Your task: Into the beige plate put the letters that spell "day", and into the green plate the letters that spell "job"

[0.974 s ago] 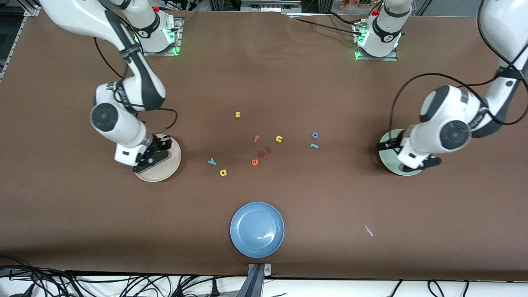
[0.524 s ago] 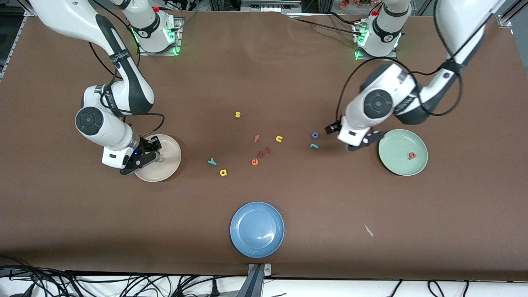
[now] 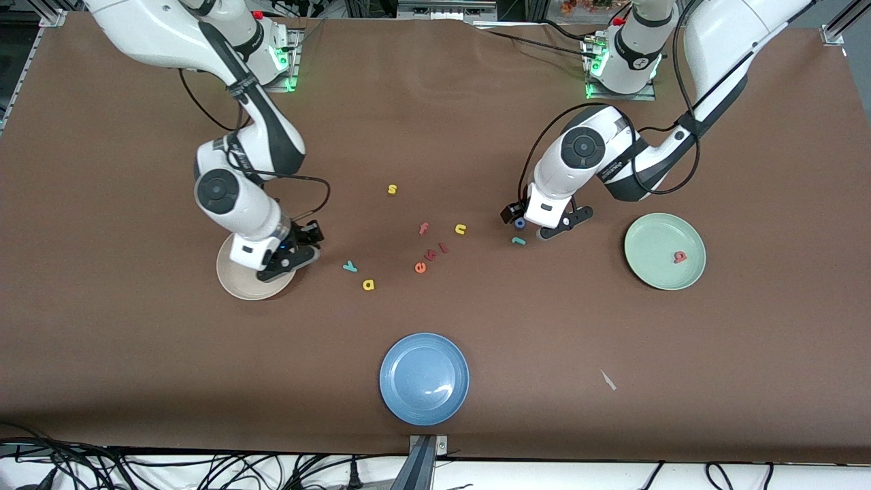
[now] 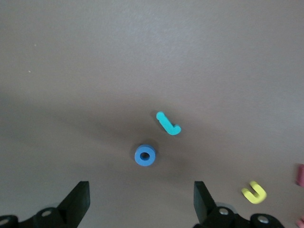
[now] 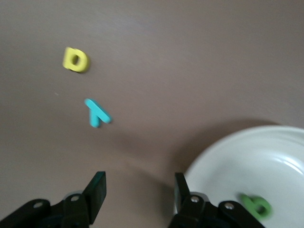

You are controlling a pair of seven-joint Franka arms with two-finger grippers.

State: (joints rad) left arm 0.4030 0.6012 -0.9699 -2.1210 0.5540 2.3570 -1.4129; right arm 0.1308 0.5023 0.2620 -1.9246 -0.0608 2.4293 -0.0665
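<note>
The green plate (image 3: 650, 238) lies toward the left arm's end with the pinkish-red b (image 3: 679, 256) in it. My left gripper (image 3: 537, 224) hovers open over the blue o (image 4: 145, 155) and the teal j (image 4: 168, 123), and nothing is between its fingers. The beige plate (image 3: 235, 282) lies toward the right arm's end. It holds the dark green d (image 5: 256, 205). My right gripper (image 5: 138, 192) stands open over that plate's rim (image 5: 266, 152), with the teal y (image 5: 97, 113) and yellow a (image 5: 75, 60) on the cloth just past it.
A blue plate (image 3: 424, 378) sits near the front edge. Loose letters lie mid-table: yellow s (image 3: 392, 189), pink f (image 3: 423, 228), yellow n (image 3: 461, 229), orange e (image 3: 420, 267). A small pale scrap (image 3: 607, 380) lies on the brown cloth.
The right gripper opened over the beige plate and moved toward the y and a. The left arm swung from the green plate to over the o and j, uncovering the b.
</note>
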